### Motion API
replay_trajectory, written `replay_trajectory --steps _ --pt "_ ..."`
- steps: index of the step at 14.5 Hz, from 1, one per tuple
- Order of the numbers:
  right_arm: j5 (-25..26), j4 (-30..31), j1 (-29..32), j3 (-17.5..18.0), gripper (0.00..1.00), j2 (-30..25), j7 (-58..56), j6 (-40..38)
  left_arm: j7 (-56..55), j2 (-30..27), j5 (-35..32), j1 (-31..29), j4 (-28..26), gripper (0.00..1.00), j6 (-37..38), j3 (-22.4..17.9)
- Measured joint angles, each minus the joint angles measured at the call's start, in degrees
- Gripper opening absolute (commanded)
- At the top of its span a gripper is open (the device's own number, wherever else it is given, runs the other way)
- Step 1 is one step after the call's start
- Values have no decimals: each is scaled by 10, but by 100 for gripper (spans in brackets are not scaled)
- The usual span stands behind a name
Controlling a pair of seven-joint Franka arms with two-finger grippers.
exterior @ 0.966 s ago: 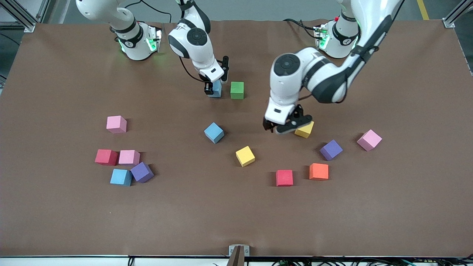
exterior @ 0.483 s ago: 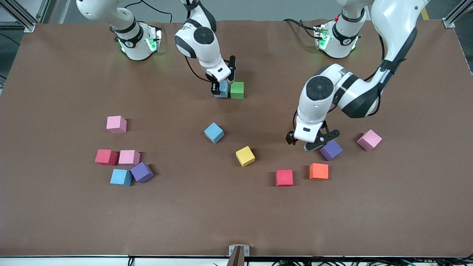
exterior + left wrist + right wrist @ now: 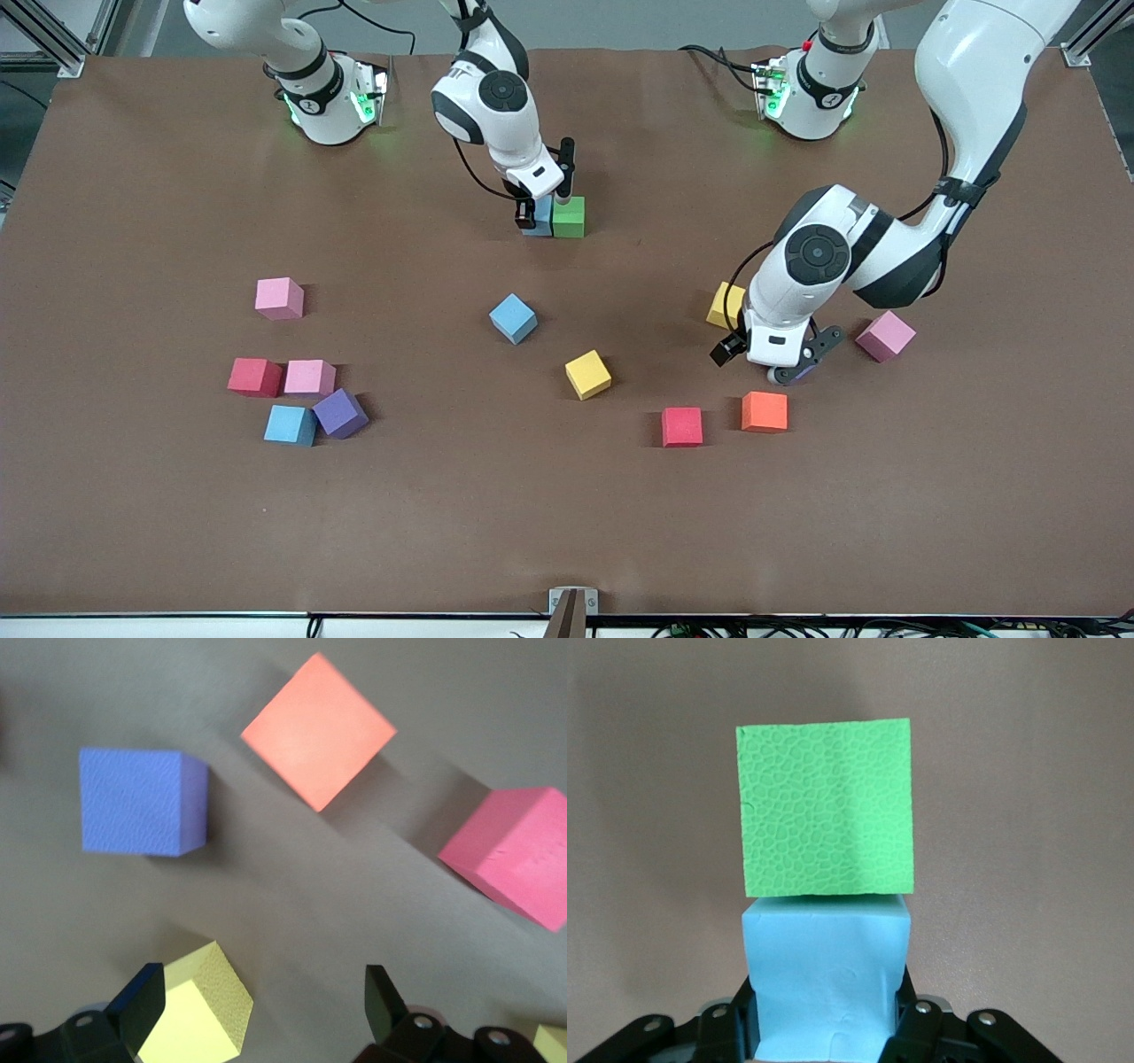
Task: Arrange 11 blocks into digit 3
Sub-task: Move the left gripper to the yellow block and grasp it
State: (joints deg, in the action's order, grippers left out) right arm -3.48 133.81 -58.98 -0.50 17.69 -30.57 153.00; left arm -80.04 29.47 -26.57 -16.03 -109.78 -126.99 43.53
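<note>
Two matte foam cubes, a light blue block (image 3: 826,979) and a green block (image 3: 569,216), sat touching near the robots' bases. The right gripper (image 3: 824,1028) pinched the light blue block, largely hiding it in the front view. The left gripper (image 3: 769,361), fingers (image 3: 142,999) spread wide, hovered over a purple foam block (image 3: 142,801), almost wholly concealed from the front camera. An orange block (image 3: 765,411) lay just beside.
</note>
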Motion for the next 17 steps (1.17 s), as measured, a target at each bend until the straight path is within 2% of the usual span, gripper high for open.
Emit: replay_trajectory --steps 7,11,12,13,17 --pt "0 -5 -1 -1 36 3 1 -5 -155 -10 0 -41 -57 99 1 0" --pt "0 -7 -2 -1 37 4 1 -8 -227 -25 0 -46 -90 99 0 5" --pt "0 -8 -2 -1 63 4 1 -8 -248 -28 0 -46 -97 99 -3 9" --pt "0 -8 -2 -1 100 4 1 -8 -269 -30 0 -45 -103 99 -11 12" --pt "0 -12 -5 -1 100 12 4 -6 -299 -32 0 -45 -139 99 -56 14"
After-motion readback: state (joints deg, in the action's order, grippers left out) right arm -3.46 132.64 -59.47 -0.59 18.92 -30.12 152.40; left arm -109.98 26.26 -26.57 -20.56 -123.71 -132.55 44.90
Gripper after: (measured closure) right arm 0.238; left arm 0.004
